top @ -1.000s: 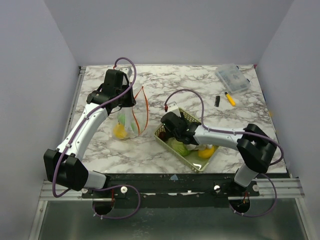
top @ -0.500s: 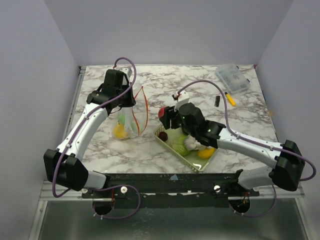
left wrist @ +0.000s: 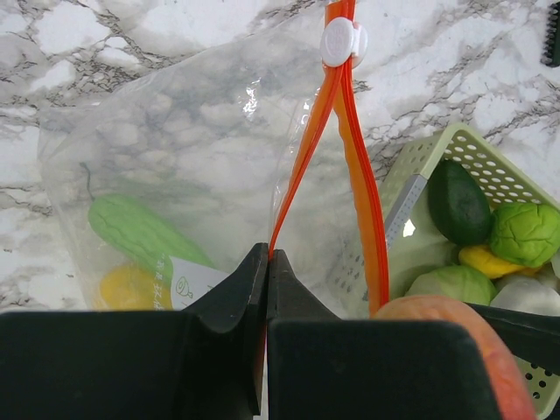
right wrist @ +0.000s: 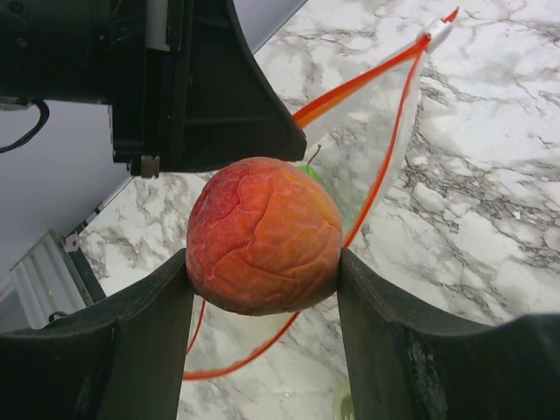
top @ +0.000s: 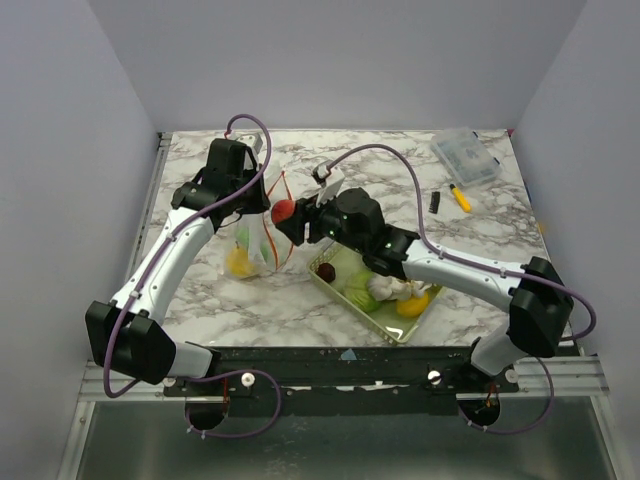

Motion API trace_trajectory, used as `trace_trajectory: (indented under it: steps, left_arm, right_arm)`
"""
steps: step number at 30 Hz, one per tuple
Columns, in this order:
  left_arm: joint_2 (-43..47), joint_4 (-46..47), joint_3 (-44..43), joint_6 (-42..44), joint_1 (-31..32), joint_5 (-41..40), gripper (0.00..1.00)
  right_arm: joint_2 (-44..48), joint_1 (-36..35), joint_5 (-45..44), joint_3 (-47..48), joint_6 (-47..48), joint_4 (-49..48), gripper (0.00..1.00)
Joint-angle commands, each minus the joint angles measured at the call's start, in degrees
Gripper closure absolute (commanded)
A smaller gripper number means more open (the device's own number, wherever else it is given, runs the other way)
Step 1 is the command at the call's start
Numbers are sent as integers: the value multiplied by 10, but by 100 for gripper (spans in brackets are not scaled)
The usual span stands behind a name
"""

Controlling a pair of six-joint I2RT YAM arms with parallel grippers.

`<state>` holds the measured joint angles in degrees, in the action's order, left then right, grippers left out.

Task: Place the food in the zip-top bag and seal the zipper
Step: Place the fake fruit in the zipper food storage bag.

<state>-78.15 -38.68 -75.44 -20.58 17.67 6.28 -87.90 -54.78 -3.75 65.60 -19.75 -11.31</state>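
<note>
The clear zip-top bag (top: 255,245) lies at centre left with its orange-red zipper (top: 291,215) spread open. A green fruit (left wrist: 131,234) and a yellow fruit (left wrist: 131,289) lie inside. My left gripper (left wrist: 267,255) is shut on one zipper strip (left wrist: 302,171) and holds the bag's mouth up; the white slider (left wrist: 342,42) sits at the far end. My right gripper (right wrist: 262,280) is shut on a red-orange peach (right wrist: 262,234), held above the open bag mouth (right wrist: 350,166); the peach also shows in the top view (top: 283,211).
A pale green mesh basket (top: 412,326) near the front centre holds a dark purple fruit (top: 326,271), pale green cabbage (top: 358,292), white and yellow pieces. A rigid clear lidded box (top: 465,157), a yellow marker (top: 460,197) and a small black item (top: 435,202) lie at back right.
My right gripper lifted the peach out of the basket and carried it left, up to the open bag mouth. My left gripper kept its hold on the zipper.
</note>
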Motion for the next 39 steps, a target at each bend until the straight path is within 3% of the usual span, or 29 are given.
trace_trajectory:
  steps: [1,5,10,21,27,34,39]
  left_arm:
    - [18,7,-4,4,-4,-7,100]
    - [25,10,-2,5,-4,-9,100]
    - [28,10,-2,5,-4,-8,100]
    - [25,9,-2,5,-4,-9,100]
    - [22,9,-3,6,-4,-11,100]
    - [17,9,-4,6,-4,-10,100]
    - [12,7,-4,6,-4,-10,100]
  right_arm:
    - [-44,0,2,49,-4,-15,53]
    - [-68,0,-52,67,4,5,22]
    - [-78,0,-67,80,10,17,4]
    - [-29,0,-77,51,14,42,6]
    - [35,0,-89,-13,7,69,15]
    - [98,0,-145,-106,-3,95,16]
    - [97,3,-136,-136,-11,111,18]
